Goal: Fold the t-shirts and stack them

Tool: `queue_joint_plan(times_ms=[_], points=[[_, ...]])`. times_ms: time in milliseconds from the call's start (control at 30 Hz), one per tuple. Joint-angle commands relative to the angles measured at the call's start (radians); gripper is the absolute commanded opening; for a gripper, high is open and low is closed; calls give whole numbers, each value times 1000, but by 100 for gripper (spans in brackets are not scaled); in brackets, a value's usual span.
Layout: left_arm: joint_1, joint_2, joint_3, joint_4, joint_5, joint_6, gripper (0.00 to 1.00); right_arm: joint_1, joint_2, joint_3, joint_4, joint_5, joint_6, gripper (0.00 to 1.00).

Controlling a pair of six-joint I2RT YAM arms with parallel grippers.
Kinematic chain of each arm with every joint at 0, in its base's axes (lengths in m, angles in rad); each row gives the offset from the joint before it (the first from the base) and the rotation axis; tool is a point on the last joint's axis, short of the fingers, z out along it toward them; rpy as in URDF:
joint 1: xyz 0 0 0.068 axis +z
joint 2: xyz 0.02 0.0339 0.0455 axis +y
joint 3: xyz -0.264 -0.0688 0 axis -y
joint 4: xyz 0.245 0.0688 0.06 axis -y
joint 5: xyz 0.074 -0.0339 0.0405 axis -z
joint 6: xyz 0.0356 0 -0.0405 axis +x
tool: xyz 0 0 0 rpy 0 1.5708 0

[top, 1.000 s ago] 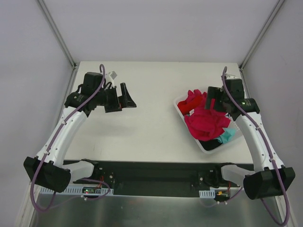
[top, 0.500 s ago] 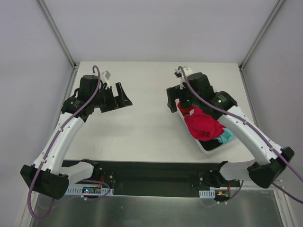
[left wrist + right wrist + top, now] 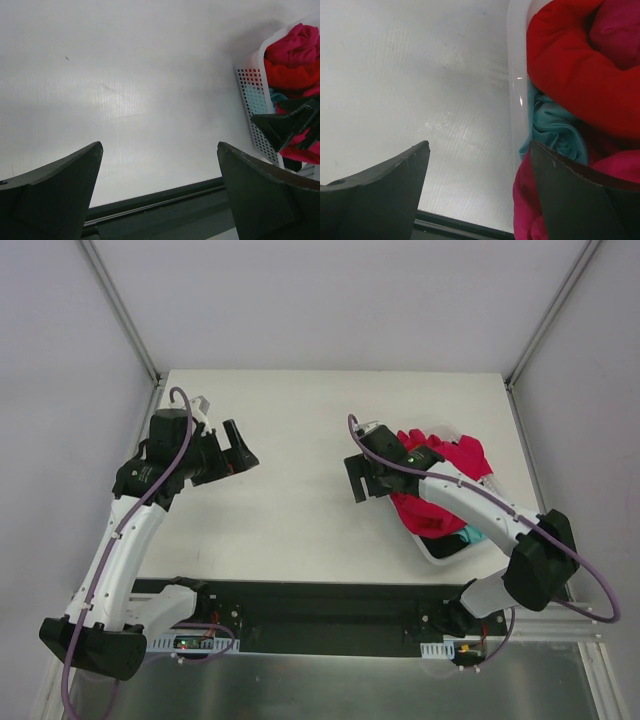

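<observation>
T-shirts [image 3: 462,456] bunched in basket [image 3: 440,552] (heap seemingly running far-left to near-right); left gripper [image 3: 238,447], right gripper [image 3: 358,478] both agape.

The right arm [image 3: 470,495] crosses the basket [image 3: 440,554], hiding much of the bundled t-shirts [image 3: 465,452] inside.

Magenta-pink t-shirt [image 3: 465,453], red t-shirt [image 3: 570,70], teal t-shirt [image 3: 552,130], white dot-perforated basket [image 3: 252,90], white table [image 3: 300,430], white arms [image 3: 125,550] with black joints
</observation>
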Motion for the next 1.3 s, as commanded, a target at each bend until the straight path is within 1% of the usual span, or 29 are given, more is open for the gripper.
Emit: queue_joint_plan(times_ms=[0, 133, 167, 233, 267, 333, 367, 433, 467, 500, 533, 667, 767, 800, 833, 867, 900, 967, 1000, 1033, 1100, 1167, 1200, 1267], points=[[17, -17, -10, -32, -23, 9, 99, -2, 55, -19, 57, 48, -50, 85], [17, -27, -22, -35, -37, -3, 99, -22, 127, -1, 66, 54, -89, 83], [18, -36, -25, -36, -54, -3, 99, -28, 153, 3, 72, 60, -91, 79], [20, -44, -32, -39, -64, -3, 99, -57, 173, 5, 87, 54, -100, 74], [21, -53, -33, -41, -66, 1, 99, -68, 185, 11, 92, 45, -103, 68], [23, -59, -36, -44, -77, 6, 99, -105, 197, 22, 96, 42, -115, 61], [23, -60, -38, -45, -83, 11, 99, -114, 200, 34, 95, 39, -133, 50], [24, -63, -44, -48, -97, 11, 99, -140, 214, 51, 95, 39, -150, 33], [26, -65, -45, -50, -100, 9, 99, -147, 220, 63, 96, 42, -173, 14], [26, -67, -51, -48, -101, 8, 99, -154, 236, 86, 92, 49, -181, 5], [27, -67, -55, -48, -106, 6, 99, -157, 249, 105, 81, 61, -184, 1], [32, -56, -49, -51, -100, 3, 99, -183, 314, 194, 61, 89, -169, 1], [34, -39, -33, -53, -98, 11, 99, -228, 392, 298, 60, 117, -227, 1], [35, -31, -21, -56, -98, 15, 99, -266, 415, 328, 61, 112, -248, 1], [35, -27, -13, -58, -97, 20, 99, -287, 438, 402, 58, 121, -288, 1], [37, -11, -6, -65, -100, 29, 99, -309, 494, 440, 55, 131, -305, 1], [38, -5, 10, -68, -101, 32, 99, -356, 521, 477, 49, 131, -316, 1], [38, 5, 19, -73, -117, 37, 99, -413, 591, 595, 37, 74, -328, 1], [40, 9, 24, -71, -123, 35, 99, -464, 613, 629, 37, 44, -339, 1], [41, 13, 27, -73, -126, 34, 99, -482, 628, 652, 56, 30, -354, 1], [41, 25, 36, -73, -127, 32, 99, -531, 685, 741, 60, 57, -399, 1], [43, 36, 40, -73, -135, 21, 99, -564, 728, 822, 57, 52, -438, 1], [43, 39, 44, -74, -144, 17, 99, -600, 754, 835, 75, 51, -430, 1], [43, 52, 48, -78, -147, 0, 99, -643, 779, 867, 75, 0, -378, 1]])
